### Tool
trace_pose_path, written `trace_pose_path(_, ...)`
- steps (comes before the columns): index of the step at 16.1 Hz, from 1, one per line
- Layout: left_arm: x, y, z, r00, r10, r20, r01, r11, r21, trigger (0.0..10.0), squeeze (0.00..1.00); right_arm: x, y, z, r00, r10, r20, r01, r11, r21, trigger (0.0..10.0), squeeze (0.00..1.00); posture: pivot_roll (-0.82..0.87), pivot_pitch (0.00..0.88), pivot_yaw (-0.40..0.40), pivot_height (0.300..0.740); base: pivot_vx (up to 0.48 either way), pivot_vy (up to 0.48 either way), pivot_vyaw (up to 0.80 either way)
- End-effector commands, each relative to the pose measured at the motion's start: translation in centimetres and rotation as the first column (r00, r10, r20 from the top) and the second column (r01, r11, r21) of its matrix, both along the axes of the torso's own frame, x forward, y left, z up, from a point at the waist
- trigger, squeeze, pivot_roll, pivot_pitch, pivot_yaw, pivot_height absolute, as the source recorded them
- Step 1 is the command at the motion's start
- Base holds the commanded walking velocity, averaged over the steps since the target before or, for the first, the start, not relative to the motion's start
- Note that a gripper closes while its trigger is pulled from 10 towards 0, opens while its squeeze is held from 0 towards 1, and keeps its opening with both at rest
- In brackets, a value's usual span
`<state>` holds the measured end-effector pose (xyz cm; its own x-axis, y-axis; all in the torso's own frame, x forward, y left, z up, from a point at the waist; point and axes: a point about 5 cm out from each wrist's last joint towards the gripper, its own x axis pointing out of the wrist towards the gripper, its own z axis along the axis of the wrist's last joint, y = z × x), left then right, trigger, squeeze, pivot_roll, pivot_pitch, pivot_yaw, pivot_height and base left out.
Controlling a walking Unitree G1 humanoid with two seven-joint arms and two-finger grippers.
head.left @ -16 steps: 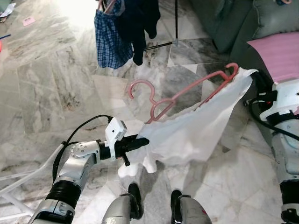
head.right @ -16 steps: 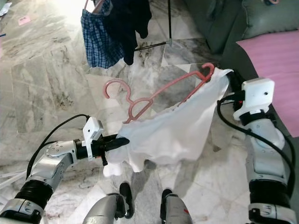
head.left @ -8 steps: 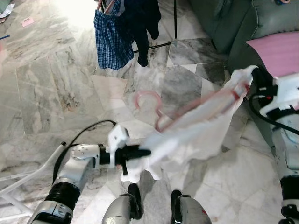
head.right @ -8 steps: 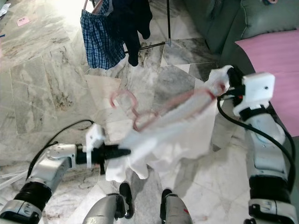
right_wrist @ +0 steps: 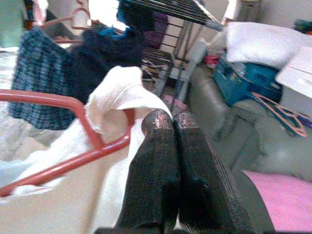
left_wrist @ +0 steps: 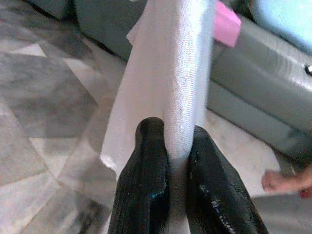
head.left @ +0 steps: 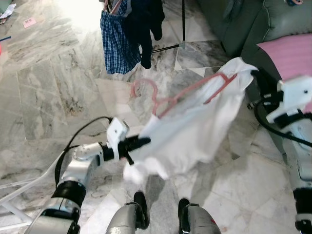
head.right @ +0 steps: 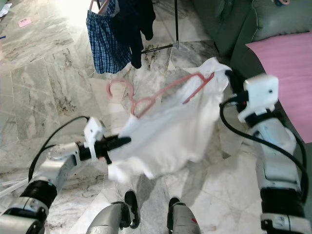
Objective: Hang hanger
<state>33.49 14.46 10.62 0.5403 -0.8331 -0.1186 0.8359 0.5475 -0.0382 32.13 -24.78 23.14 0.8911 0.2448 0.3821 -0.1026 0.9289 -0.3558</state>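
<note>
Left pincer (left_wrist: 176, 146) pinches the white garment (head.left: 195, 131); right pincer (right_wrist: 173, 126), pressed together, grips its far corner on the pink hanger (head.left: 185, 92).

Grey-veined marble floor (head.left: 44, 92) carrying the drying rack's black foot bar (head.left: 165, 47), a green sofa (head.left: 234, 24) at the right, the robot's two feet (head.left: 161, 209), and, at far left, what may be paper scraps (head.left: 30, 22).

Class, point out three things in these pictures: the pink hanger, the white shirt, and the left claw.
pink hanger (head.left: 146, 87), left eye view, on the curved hook.
white shirt (head.left: 195, 131), left eye view, on the middle of the cloth.
left claw (left_wrist: 178, 146), left wrist view, between the fingertips pinching the cloth.
</note>
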Motion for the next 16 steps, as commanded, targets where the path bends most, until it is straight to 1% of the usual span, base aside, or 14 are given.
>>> trace_pose_path(1,-0.2,1.3,-0.7,0.998,0.054,-0.027,-0.054,0.998,-0.013,0.0,0.0,-0.5,-1.2,0.1,0.999,-0.045,0.005,0.045,0.999,0.017,0.0,0.0,-0.03,0.311,0.052,0.74,0.0,0.0,0.0)
trace_pose_path(3,-0.3,1.7,-0.8,0.998,0.056,-0.029,-0.056,0.998,-0.003,0.0,0.0,-0.6,-1.6,-0.1,0.998,-0.067,0.001,0.067,0.998,0.023,0.0,0.0,-0.03,0.311,0.054,0.74,0.0,0.0,0.0)
trace_pose_path(5,-0.7,2.2,-1.1,0.999,0.029,-0.044,-0.029,1.0,0.006,0.0,0.0,-0.6,-1.8,-0.1,0.997,-0.079,0.003,0.079,0.997,0.024,0.0,0.0,-0.03,0.31,0.055,0.74,0.0,0.0,0.0)
trace_pose_path(7,-0.7,2.9,-1.5,0.996,0.07,-0.058,-0.069,0.998,0.011,0.0,0.0,-0.5,-1.7,0.2,0.997,-0.08,0.011,0.08,0.997,0.024,0.0,0.0,-0.03,0.311,0.053,0.74,0.0,0.0,0.0)
trace_pose_path(9,-0.3,3.6,-1.2,0.987,0.134,-0.085,-0.138,0.989,-0.05,0.0,0.0,-0.6,-2.0,0.0,0.996,-0.089,0.007,0.089,0.996,0.023,0.0,0.0,-0.03,0.311,0.051,0.74,0.0,0.0,0.0)
trace_pose_path(10,-0.1,3.8,-1.0,0.986,0.148,-0.081,-0.153,0.987,-0.058,0.0,0.0,-0.7,-2.2,0.0,0.996,-0.092,0.005,0.092,0.995,0.023,0.0,0.0,-0.03,0.313,0.05,0.74,0.0,0.0,0.0)
trace_pose_path(11,0.0,4.0,-0.8,0.981,0.163,-0.102,-0.173,0.98,-0.097,0.0,0.0,-0.7,-2.2,-0.1,0.996,-0.094,0.003,0.094,0.995,0.022,0.0,0.0,-0.03,0.314,0.048,0.74,0.0,0.0,0.0)
trace_pose_path(14,0.0,3.9,-0.8,0.984,0.148,-0.098,-0.157,0.983,-0.092,0.0,0.0,-0.7,-2.2,-0.4,0.995,-0.098,-0.006,0.098,0.995,0.024,0.0,0.0,-0.03,0.315,0.048,0.74,0.0,0.0,0.0)
trace_pose_path(16,0.1,3.8,-0.7,0.981,0.16,-0.105,-0.171,0.979,-0.112,0.0,0.0,-0.7,-2.2,-0.4,0.995,-0.097,-0.007,0.097,0.995,0.026,0.0,0.0,-0.03,0.314,0.05,0.74,0.0,0.0,0.0)
